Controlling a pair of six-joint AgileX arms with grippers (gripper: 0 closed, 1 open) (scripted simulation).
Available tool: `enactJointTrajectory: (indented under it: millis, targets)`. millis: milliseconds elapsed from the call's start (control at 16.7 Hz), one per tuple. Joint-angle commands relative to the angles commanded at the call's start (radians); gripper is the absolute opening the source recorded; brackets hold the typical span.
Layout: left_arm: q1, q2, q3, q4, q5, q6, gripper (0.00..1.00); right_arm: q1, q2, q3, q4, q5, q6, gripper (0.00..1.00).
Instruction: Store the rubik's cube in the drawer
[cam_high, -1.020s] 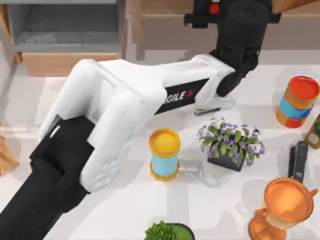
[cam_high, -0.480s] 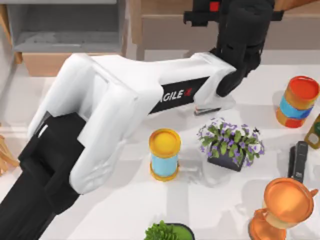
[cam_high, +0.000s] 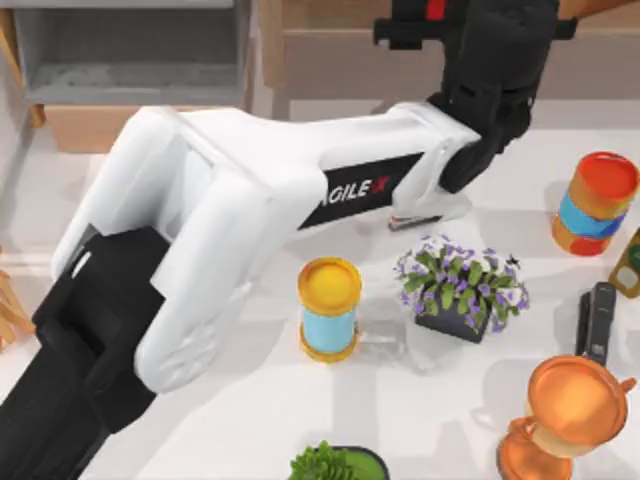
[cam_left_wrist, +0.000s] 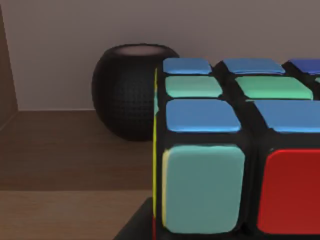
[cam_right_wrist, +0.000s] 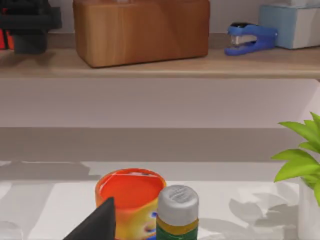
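Top view shows the left arm (cam_high: 300, 190), lettered "GILE X", reaching to the long shelf (cam_high: 400, 50), rubik's cube (cam_left_wrist: 240, 150) close before its wrist camera, finger state indiscernible.

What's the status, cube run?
Left end effector at the shelf, rubik's cube right in front. Black round speaker beside cube. Drawer open, nothing inside yet.

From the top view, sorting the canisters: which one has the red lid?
The striped canister by the table's right edge; the mid-table canister beside the purple flower pot has a yellow lid.
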Motion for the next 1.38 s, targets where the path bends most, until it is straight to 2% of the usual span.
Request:
enactJointTrajectory:
  millis: [180,420,660,840,1020,1380]
  targets:
    - [-0.062,-0.054,0.045,-0.093,-0.022,0.004,0.0,0.0,0.0,0.0,0.0,0.0,0.0,1.0]
    - [-0.134,-0.165,0.142,-0.316,-0.057,0.016,0.0,0.0,0.0,0.0,0.0,0.0,0.0,1.0]
    - [-0.107,-0.295,0.271,-0.612,-0.074,0.035,0.0,0.0,0.0,0.0,0.0,0.0,0.0,1.0]
    - [-0.014,-0.389,0.377,-0.858,-0.067,0.054,0.0,0.0,0.0,0.0,0.0,0.0,0.0,1.0]
    - [0.129,-0.462,0.483,-1.111,-0.037,0.077,0.0,0.0,0.0,0.0,0.0,0.0,0.0,1.0]
    - [0.508,-0.486,0.656,-1.603,0.107,0.134,0.0,0.0,0.0,0.0,0.0,0.0,0.0,1.0]
